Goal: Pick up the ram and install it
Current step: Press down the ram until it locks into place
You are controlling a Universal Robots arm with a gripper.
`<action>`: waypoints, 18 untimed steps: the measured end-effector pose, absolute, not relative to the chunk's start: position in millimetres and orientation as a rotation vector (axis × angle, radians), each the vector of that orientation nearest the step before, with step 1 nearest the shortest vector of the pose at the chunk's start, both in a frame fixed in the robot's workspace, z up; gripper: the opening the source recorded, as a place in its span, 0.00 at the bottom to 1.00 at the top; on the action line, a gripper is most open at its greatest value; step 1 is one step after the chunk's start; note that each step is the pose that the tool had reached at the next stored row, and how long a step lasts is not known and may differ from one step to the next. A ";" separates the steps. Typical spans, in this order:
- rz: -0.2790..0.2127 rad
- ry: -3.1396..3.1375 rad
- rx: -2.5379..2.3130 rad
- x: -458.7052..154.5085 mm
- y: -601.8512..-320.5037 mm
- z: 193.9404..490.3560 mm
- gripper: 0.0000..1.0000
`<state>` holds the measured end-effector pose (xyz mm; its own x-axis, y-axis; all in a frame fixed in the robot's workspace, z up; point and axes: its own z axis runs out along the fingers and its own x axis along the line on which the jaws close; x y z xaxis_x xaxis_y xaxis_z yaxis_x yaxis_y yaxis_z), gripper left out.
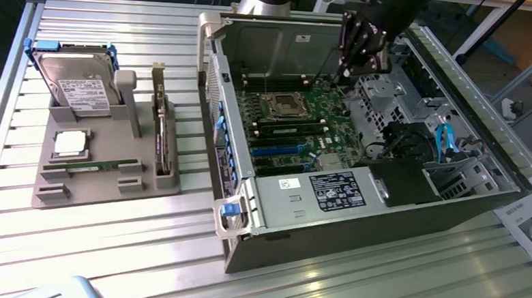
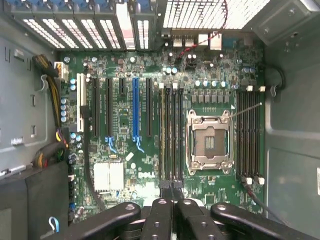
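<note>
The ram (image 1: 92, 165), a thin green stick, lies flat in a groove near the front of the grey holder (image 1: 100, 188) at the exterior view's left. My gripper (image 1: 348, 73) hangs over the back of the open computer case (image 1: 362, 222), well away from the ram. In the wrist view the gripper (image 2: 171, 186) is shut, its black fingers (image 2: 161, 210) pressed together with nothing between them. Straight below it lies the green motherboard (image 2: 125, 125) with its long dark memory slots (image 2: 171, 135) beside the open processor socket (image 2: 208, 142).
On the holder also stand a hard drive (image 1: 78, 84), a square silver processor chip (image 1: 70, 143) and an upright dark expansion card (image 1: 162, 140). The case's walls, drive cage (image 1: 456, 172) and cables ring the motherboard (image 1: 294, 123). Everything rests on a slatted metal table (image 1: 105, 250).
</note>
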<state>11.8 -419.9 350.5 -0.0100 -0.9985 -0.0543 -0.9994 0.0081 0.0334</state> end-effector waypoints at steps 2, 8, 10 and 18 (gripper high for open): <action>0.097 2.219 -2.200 19.2 -419.9 350.5 0.10; 0.098 2.220 -2.200 41.3 -420.0 350.5 0.10; 0.098 2.220 -2.200 45.8 -419.9 350.4 0.10; 0.091 2.218 -2.199 45.8 -420.0 348.2 0.10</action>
<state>45.8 -420.0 348.2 -0.0096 -0.9985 -0.0531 -0.9995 0.0080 0.0293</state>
